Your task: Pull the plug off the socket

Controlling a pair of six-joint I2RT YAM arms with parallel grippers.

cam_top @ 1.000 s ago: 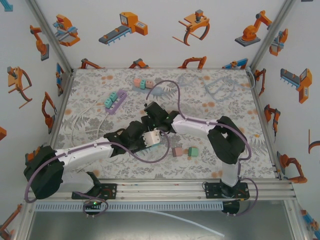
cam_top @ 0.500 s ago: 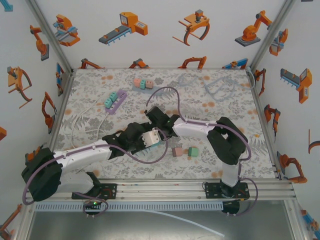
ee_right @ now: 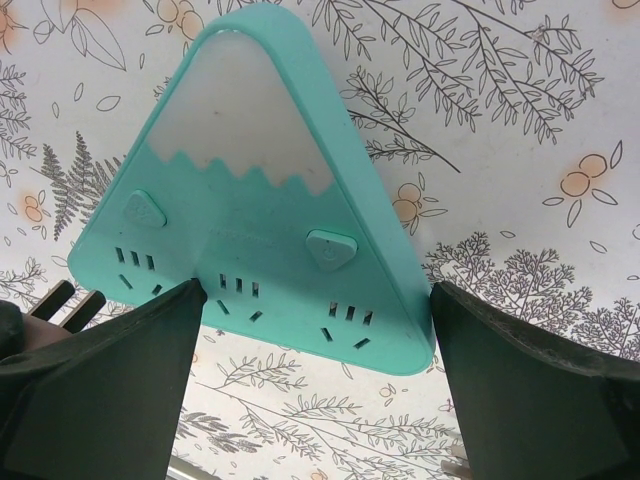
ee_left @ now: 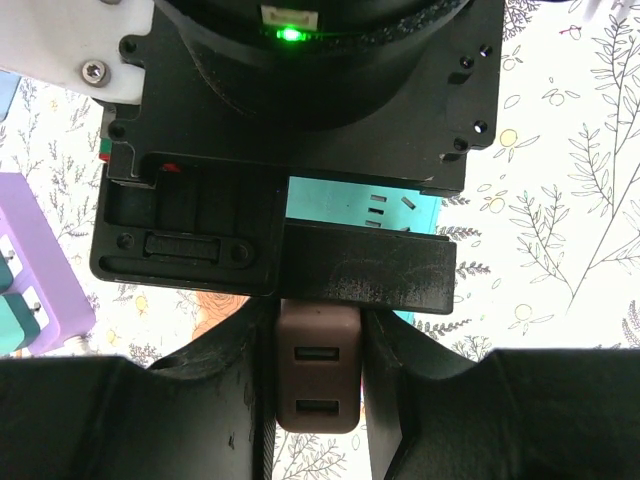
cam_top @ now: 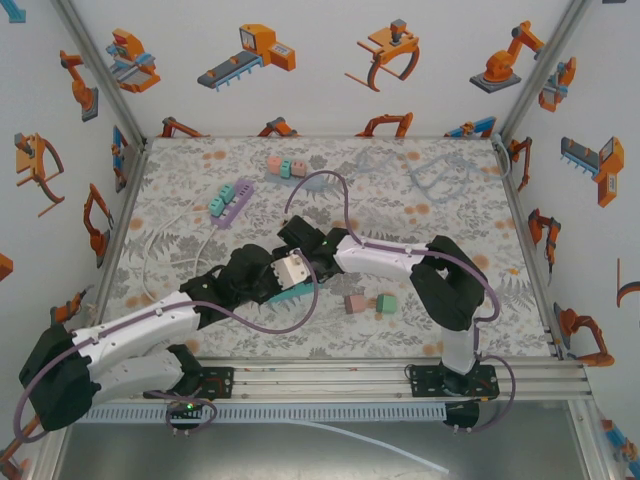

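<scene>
The plug, a brownish-pink block with two USB ports, sits clamped between the fingers of my left gripper. From above it is hidden by the grippers. Its two prongs are bare, free of the socket. The socket, a teal triangular strip with a white tip, lies flat on the table. A teal edge of the socket shows beside the plug. My right gripper hovers over the socket, jaws open wide, one finger to each side of its lower edge.
A purple power strip carrying teal plugs lies back left, with a white cable beside it. A pink cube and a green cube rest near the front. More pink and green blocks sit at the back.
My left arm has moved up with the plug, its prongs now out of the socket. The right gripper has opened and the socket lies on the table.
</scene>
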